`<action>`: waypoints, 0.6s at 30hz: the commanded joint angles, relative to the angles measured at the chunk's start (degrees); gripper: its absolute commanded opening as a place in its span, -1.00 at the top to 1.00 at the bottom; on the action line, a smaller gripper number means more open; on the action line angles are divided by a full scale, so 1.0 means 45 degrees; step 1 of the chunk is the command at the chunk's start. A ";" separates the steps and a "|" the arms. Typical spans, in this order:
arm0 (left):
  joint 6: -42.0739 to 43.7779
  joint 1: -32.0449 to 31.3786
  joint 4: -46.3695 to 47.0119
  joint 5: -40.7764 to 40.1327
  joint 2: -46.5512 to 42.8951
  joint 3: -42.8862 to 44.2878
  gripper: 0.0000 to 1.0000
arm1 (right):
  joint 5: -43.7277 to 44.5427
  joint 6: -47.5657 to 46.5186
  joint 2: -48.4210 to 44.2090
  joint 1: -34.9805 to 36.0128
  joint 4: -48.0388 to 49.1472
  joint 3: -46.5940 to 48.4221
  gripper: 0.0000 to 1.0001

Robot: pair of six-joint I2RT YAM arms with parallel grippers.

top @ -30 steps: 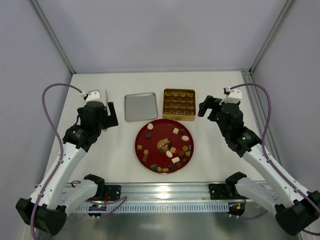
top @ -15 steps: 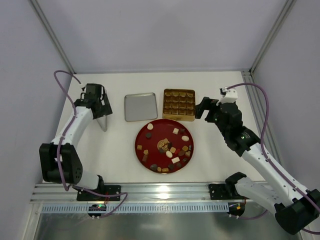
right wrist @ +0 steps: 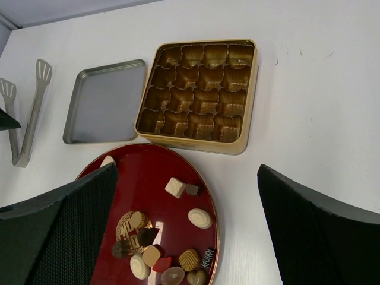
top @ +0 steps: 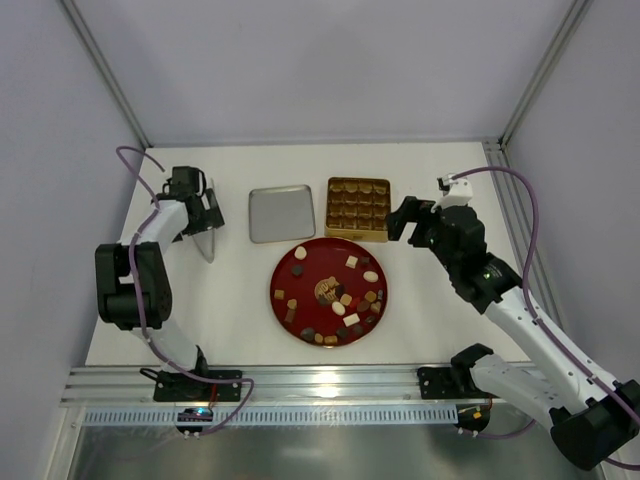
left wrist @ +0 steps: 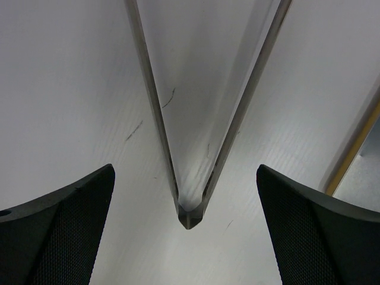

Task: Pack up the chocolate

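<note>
The chocolate [top: 351,262] lies as several small dark, caramel and cream pieces on a round red plate [top: 300,300]; in the right wrist view the chocolate [right wrist: 200,218] shows on the plate [right wrist: 178,163] too. Behind it stands the gold tin [top: 357,208] with empty cups, which the right wrist view shows as well [right wrist: 202,95]. My right gripper [top: 412,220] hovers open right of the tin, and from its wrist camera the gripper [right wrist: 187,168] has nothing between its fingers. My left gripper [top: 205,222] hangs open over metal tongs [top: 208,250]; the tongs' hinge end [left wrist: 189,217] lies between the fingers of the gripper [left wrist: 184,169], untouched.
A square silver lid [top: 281,213] lies left of the tin, also in the right wrist view [right wrist: 104,101]. The tongs [right wrist: 27,116] lie left of the lid. White walls and metal posts close the table at the back and sides.
My left arm has moved down, lowering its gripper toward the tongs. My right gripper has edged slightly left toward the tin.
</note>
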 commanded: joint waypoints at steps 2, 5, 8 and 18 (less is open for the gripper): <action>0.0032 0.0112 0.0841 0.0323 0.0705 0.0662 -1.00 | -0.0178 0.0277 -0.0502 0.0015 0.0279 0.0048 -1.00; -0.0007 0.0131 0.0900 0.0189 0.1233 0.0857 -0.99 | -0.0315 0.0317 -0.0640 0.0015 0.0474 -0.0206 -1.00; 0.0013 0.0151 0.0900 0.0090 0.1585 0.0917 -0.99 | -0.0452 0.0414 -0.0620 0.0015 0.0455 -0.0323 -1.00; 0.0071 0.0131 0.0783 0.0050 0.2679 0.1347 -0.87 | -0.0413 0.0434 -0.0718 0.0015 0.0592 -0.0773 -1.00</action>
